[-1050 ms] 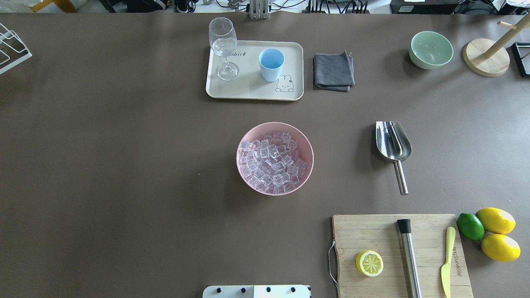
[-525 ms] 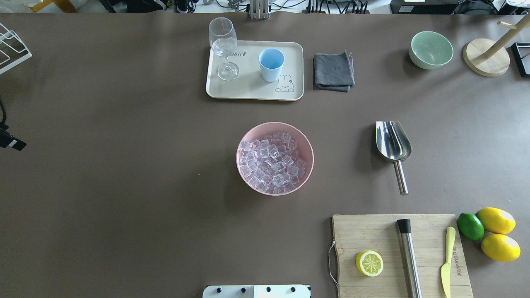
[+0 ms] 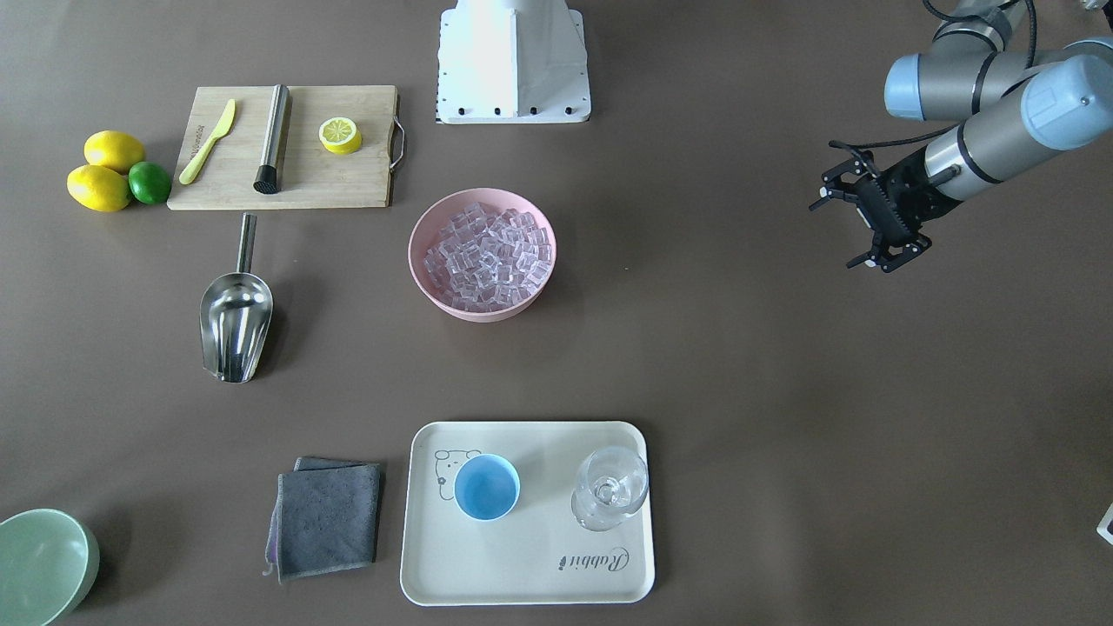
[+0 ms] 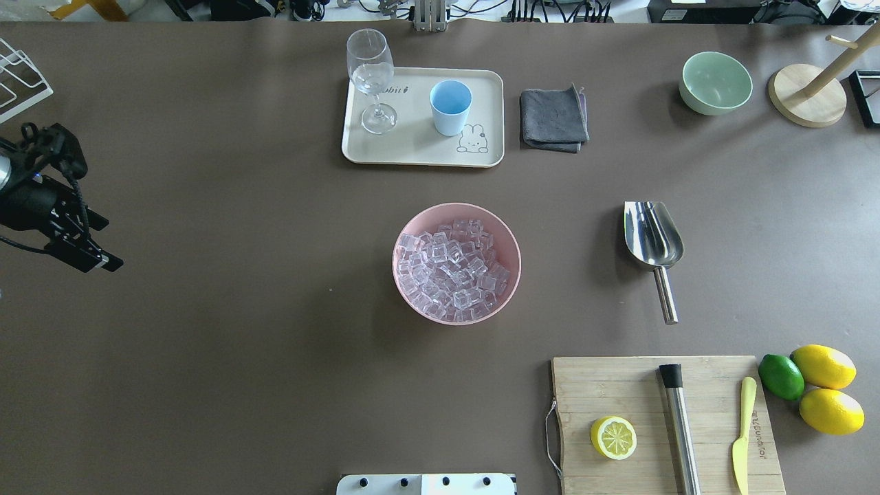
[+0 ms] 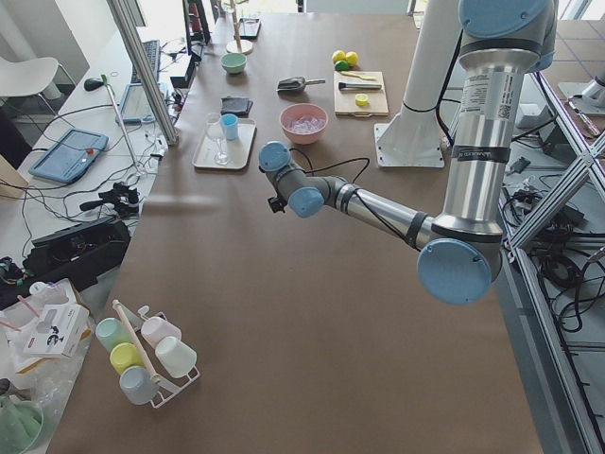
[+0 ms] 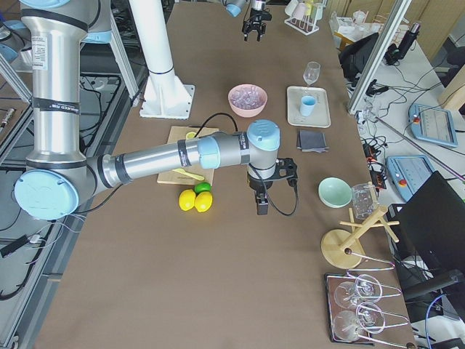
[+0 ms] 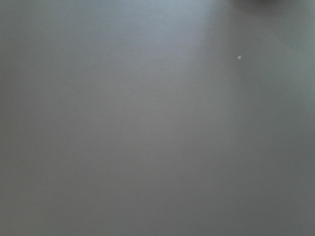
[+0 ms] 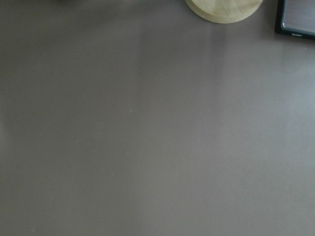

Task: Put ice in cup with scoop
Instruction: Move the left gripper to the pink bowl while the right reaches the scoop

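The ice (image 4: 454, 268) is a heap of clear cubes in a pink bowl (image 4: 507, 237) at the table's middle; it also shows in the front view (image 3: 487, 252). The light-blue cup (image 4: 450, 106) stands upright and empty on a cream tray (image 4: 419, 148) beyond the bowl. The steel scoop (image 4: 652, 237) lies on the table to the right of the bowl, handle toward the robot. My left gripper (image 3: 848, 226) is open and empty over bare table, far left of the bowl, and shows at the overhead view's left edge (image 4: 89, 206). My right gripper (image 6: 261, 196) shows only in the right side view, near the lemons; it is empty, but I cannot tell whether it is open or closed.
A stemmed glass (image 4: 371, 75) shares the tray. A grey cloth (image 4: 553, 120) and a green bowl (image 4: 715, 82) lie to its right. A cutting board (image 4: 660, 426) holds a lemon half, a steel cylinder and a yellow knife. Lemons and a lime (image 4: 779, 376) sit beside it.
My left gripper has come into the overhead view from the left edge and moved further over the table. Nothing on the table has moved.
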